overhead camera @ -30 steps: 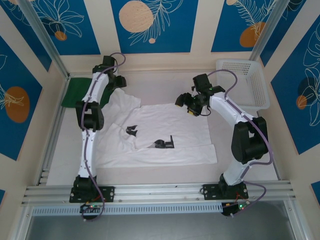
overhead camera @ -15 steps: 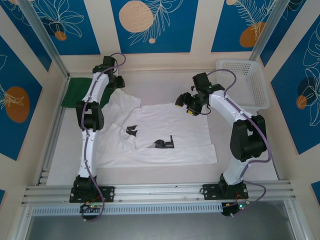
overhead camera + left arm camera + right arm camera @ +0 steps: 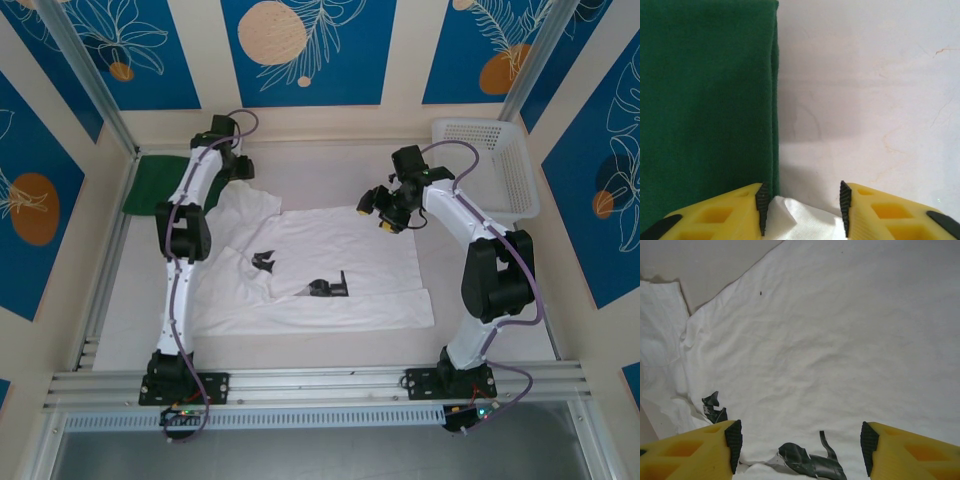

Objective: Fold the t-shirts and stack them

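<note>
white arms (image 3: 195,178), yellow fingers (image 3: 715,216)

A white mesh basket (image 3: 478,127) sits at two o'clock on the pale bench (image 3: 330,165), beside blue flower-patterned wall panels (image 3: 300,50).

Green t-shirt (image 3: 148,186) partly behind left arm (image 3: 186,196)

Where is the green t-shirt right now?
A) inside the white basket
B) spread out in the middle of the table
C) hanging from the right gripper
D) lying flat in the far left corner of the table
D: the green t-shirt lies flat at the far left corner of the table, well away from the basket on the far right.
</note>
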Motion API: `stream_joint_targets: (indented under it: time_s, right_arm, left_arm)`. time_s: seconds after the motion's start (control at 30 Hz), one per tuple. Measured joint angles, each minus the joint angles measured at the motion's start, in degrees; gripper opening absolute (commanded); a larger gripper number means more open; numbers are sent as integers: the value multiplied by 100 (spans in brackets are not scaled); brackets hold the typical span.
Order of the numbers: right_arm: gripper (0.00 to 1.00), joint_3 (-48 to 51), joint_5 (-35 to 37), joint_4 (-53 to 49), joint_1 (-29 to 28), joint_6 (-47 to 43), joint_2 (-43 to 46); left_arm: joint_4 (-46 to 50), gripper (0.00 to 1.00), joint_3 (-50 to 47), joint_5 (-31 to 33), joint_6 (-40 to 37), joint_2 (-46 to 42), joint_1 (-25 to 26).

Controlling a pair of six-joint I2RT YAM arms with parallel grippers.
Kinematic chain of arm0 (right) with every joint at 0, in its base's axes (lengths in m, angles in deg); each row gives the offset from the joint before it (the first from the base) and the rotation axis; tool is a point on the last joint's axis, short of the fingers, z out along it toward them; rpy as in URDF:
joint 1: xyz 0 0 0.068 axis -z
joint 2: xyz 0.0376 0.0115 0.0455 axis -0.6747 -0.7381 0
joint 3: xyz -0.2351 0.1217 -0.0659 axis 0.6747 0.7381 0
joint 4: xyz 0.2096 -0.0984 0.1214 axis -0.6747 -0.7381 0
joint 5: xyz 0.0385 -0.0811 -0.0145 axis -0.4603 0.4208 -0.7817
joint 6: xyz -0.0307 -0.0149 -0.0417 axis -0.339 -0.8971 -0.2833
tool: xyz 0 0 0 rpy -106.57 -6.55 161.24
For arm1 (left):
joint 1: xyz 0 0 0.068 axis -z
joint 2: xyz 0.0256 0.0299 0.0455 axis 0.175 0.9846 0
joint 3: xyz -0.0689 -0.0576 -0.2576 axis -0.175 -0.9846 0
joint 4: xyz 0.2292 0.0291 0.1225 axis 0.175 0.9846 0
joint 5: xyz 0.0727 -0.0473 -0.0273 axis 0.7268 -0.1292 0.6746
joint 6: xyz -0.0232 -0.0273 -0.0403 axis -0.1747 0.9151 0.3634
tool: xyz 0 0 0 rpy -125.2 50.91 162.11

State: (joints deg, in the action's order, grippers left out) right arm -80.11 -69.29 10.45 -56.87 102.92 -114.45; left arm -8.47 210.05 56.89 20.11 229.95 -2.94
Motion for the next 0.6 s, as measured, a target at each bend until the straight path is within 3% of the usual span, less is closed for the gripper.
stream_joint_targets:
  time_s: [0.2, 0.3, 0.47, 0.6]
  right_arm:
    - [63, -2, -20, -22, 26, 2, -2]
    - [62, -37, -35, -61, 42, 24, -7]
    - [61, -101, -66, -120, 72, 44, -13]
    - [61, -101, -83, -153, 81, 44, -44]
  left_arm:
    - [0, 37, 0, 315, -236, 0, 103]
    - [-44, 27, -37, 531, -387, 0, 146]
    - [-131, 26, -109, 870, -625, 0, 216]
    - [-197, 19, -149, 1123, -804, 0, 273]
